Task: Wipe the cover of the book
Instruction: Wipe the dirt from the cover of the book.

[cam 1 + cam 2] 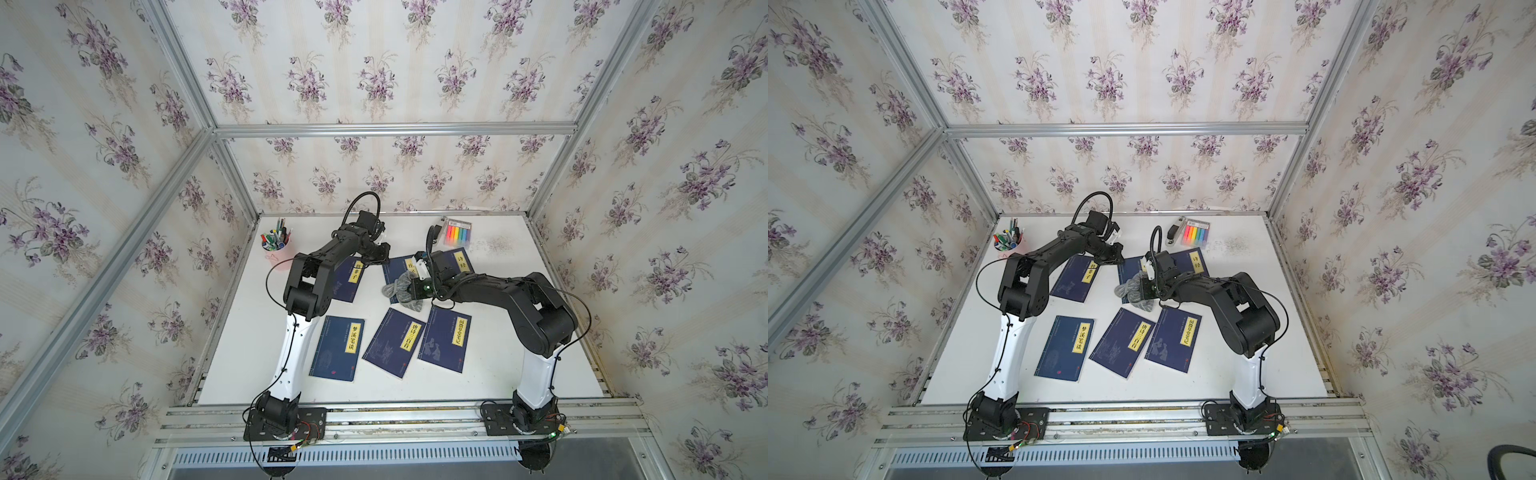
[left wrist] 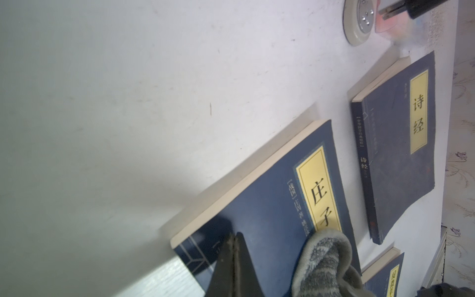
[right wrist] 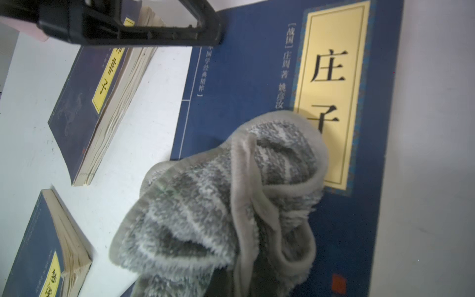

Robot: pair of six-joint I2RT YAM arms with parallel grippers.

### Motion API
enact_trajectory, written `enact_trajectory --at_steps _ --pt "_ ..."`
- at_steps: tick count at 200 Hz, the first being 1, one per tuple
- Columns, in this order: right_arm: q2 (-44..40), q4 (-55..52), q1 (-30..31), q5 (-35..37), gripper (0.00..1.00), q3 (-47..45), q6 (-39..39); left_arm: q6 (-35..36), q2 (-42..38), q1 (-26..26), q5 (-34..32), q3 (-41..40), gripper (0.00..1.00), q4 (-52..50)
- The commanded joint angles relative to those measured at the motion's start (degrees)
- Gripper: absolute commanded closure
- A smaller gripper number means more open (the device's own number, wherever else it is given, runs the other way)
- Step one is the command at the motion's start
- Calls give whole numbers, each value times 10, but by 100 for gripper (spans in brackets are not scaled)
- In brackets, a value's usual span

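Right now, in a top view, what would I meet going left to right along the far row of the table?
Far row: pink pen cup → 韩非子 book → 庄子 book → 诗经 book. The grey cloth overlaps the 庄子 book, so it is left unplaced.

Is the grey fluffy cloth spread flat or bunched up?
Bunched up: the grey fluffy cloth lies crumpled in loose folds on the cover of the dark blue book, its hems curling over.

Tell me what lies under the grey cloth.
The grey cloth lies on the blue book titled 庄子, overhanging onto the white table. It covers part of the yellow title label; the cover beneath it cannot be seen.
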Motion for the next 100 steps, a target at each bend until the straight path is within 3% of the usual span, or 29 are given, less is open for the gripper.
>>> enact_trajectory --at_steps 1,53,100 --pt "28 -88 -23 36 100 19 -8 0 17 -3 -38 -8 100 -54" --pt "143 -121 -52 44 100 168 -13 0 17 -3 -40 -8 100 -55" --pt "167 -157 -57 62 100 230 -16 0 17 -3 -38 -8 100 -55"
